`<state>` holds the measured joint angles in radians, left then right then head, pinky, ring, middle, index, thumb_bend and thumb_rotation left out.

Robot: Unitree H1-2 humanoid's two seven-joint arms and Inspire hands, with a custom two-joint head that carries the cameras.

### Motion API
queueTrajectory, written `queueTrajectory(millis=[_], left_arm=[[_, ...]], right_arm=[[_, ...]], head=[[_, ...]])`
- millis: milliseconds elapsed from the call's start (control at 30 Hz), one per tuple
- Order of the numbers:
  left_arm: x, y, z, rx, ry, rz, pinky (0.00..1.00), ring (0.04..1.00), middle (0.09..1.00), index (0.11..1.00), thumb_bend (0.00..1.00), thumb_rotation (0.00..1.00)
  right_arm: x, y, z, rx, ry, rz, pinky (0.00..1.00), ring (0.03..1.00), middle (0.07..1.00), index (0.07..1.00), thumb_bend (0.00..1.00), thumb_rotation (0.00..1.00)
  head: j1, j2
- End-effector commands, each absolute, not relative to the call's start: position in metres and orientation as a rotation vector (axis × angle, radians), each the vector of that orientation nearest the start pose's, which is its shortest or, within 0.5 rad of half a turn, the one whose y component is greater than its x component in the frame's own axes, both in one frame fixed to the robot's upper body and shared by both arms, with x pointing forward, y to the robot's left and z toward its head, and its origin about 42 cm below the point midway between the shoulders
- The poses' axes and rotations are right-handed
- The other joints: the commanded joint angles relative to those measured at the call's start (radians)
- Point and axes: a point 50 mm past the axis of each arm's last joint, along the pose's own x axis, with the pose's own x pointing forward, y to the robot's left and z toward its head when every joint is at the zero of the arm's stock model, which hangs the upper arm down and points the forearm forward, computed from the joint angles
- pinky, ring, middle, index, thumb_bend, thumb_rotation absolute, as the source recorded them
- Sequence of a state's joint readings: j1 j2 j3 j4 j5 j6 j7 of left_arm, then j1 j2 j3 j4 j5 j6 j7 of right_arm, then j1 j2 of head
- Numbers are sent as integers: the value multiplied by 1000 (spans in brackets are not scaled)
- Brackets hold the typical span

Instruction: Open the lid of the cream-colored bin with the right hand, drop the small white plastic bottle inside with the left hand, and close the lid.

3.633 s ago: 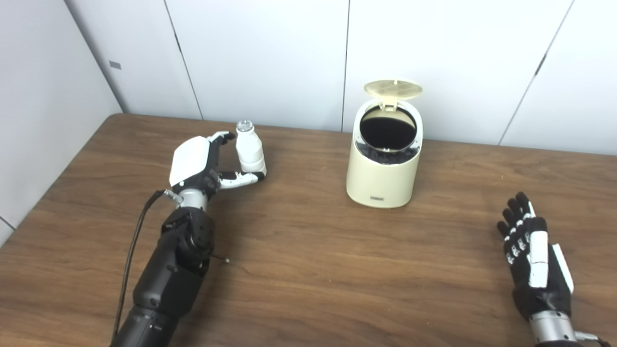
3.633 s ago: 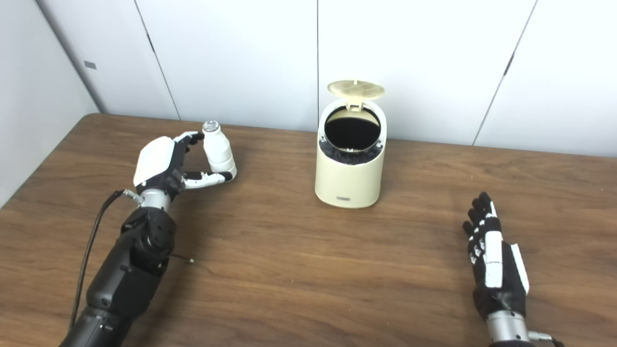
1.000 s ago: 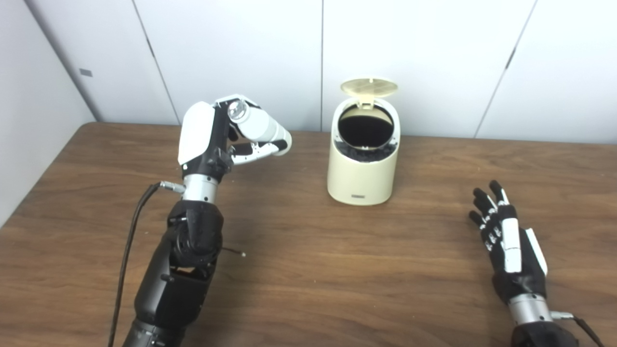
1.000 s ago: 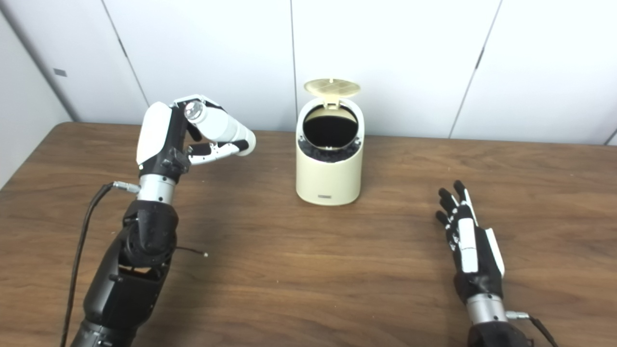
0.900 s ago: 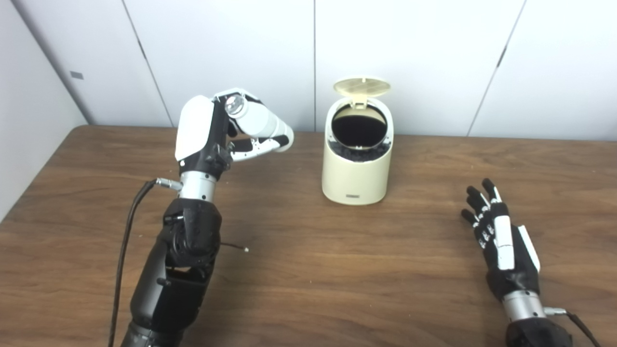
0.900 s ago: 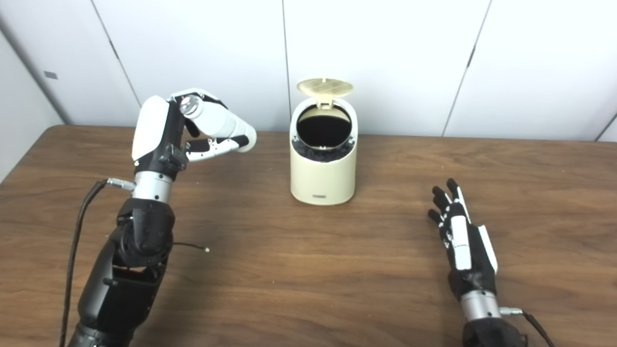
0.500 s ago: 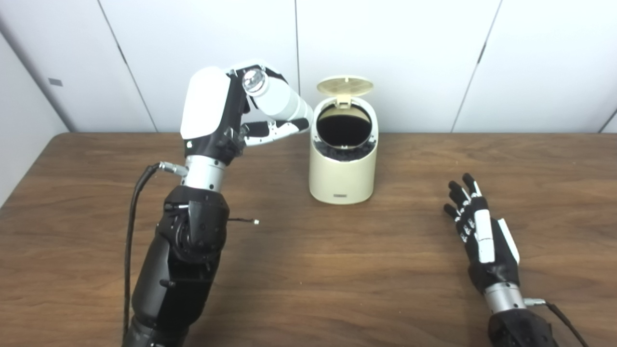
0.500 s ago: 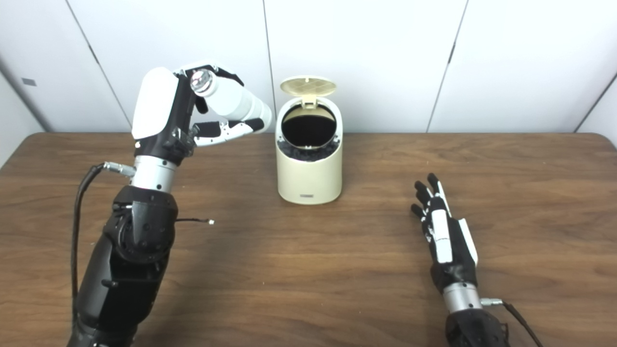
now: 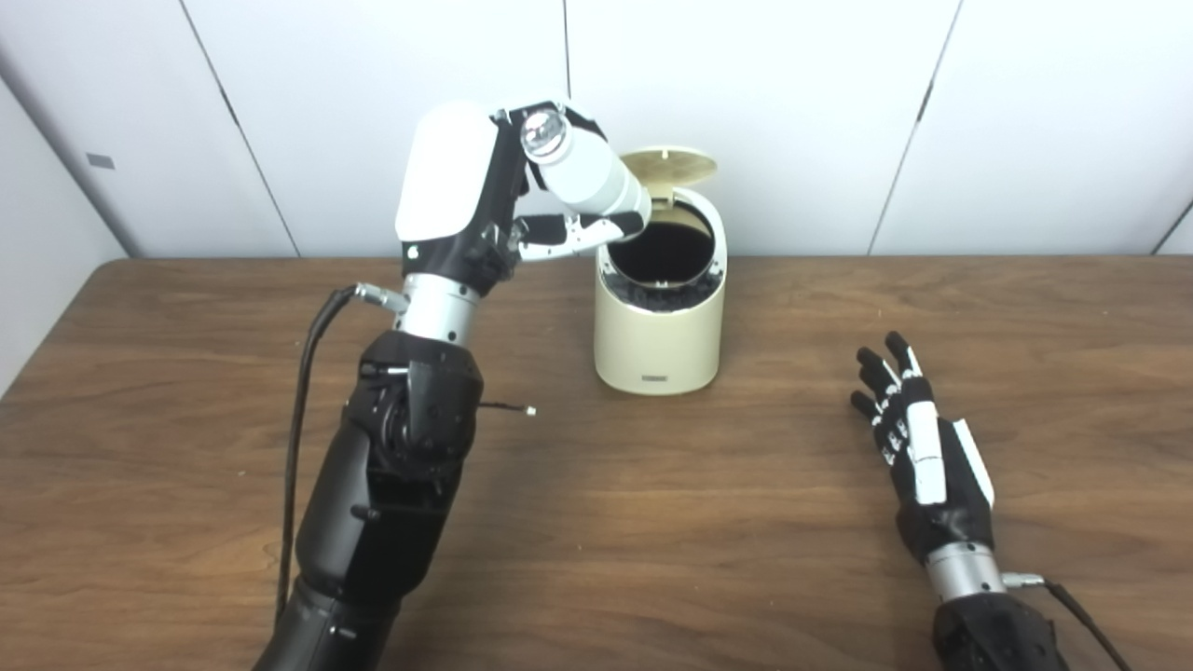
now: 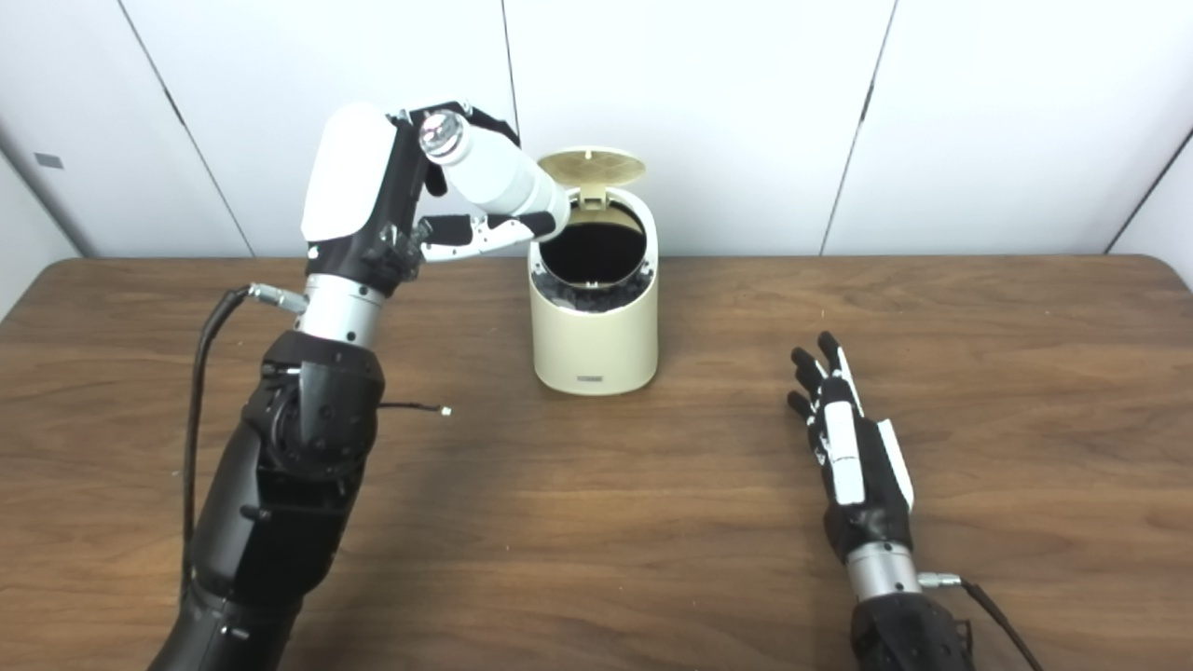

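The cream-colored bin (image 9: 659, 335) stands at the back middle of the table, its round lid (image 9: 669, 166) tipped up and its dark mouth showing. My left hand (image 9: 466, 200) is raised and shut on the small white plastic bottle (image 9: 587, 177). The bottle is tilted, cap toward me, its base at the left rim of the bin's mouth. The same bottle shows in the right eye view (image 10: 494, 177). My right hand (image 9: 918, 447) is held open and empty above the table, right of the bin.
The wooden table (image 9: 652, 522) runs wide in front of the bin. White wall panels (image 9: 792, 112) stand close behind the bin. A thin cable (image 9: 303, 410) hangs along my left forearm.
My left hand has lifted the bottle off the table and carried it up and right to the bin's mouth. The right hand has stayed open. The camera has shifted.
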<state>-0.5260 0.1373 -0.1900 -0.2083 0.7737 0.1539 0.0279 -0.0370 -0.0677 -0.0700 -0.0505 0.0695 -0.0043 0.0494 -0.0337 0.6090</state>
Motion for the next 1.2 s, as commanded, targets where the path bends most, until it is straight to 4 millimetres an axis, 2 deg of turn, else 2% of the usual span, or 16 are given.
queueTrajectory(millis=[0,233,500,800,1167], left_arm=[[389,150,339,867,-773,99,300,380,482,532,467,0],[402,141,330,874,-777,82,330,392,481,511,472,0],[414,138,315,879,-805,77,313,398,511,482,472,0],[416,136,308,905,-819,76,313,396,493,516,471,0],[423,133,297,896,-790,55,307,389,478,501,471,0]], right_arm=[[297,-239,118,18,-98,-6,928,968,934,986,641,1000],[297,-237,119,16,-98,-19,913,961,932,981,647,1000],[298,-234,120,7,-103,-5,926,966,935,987,655,1000],[300,-233,120,7,-101,-14,935,970,937,990,666,1000],[300,-234,120,4,-108,-20,929,965,933,986,674,1000]], head=[[-2,0],[-1,0],[-6,-2],[-9,-6],[-10,-6]])
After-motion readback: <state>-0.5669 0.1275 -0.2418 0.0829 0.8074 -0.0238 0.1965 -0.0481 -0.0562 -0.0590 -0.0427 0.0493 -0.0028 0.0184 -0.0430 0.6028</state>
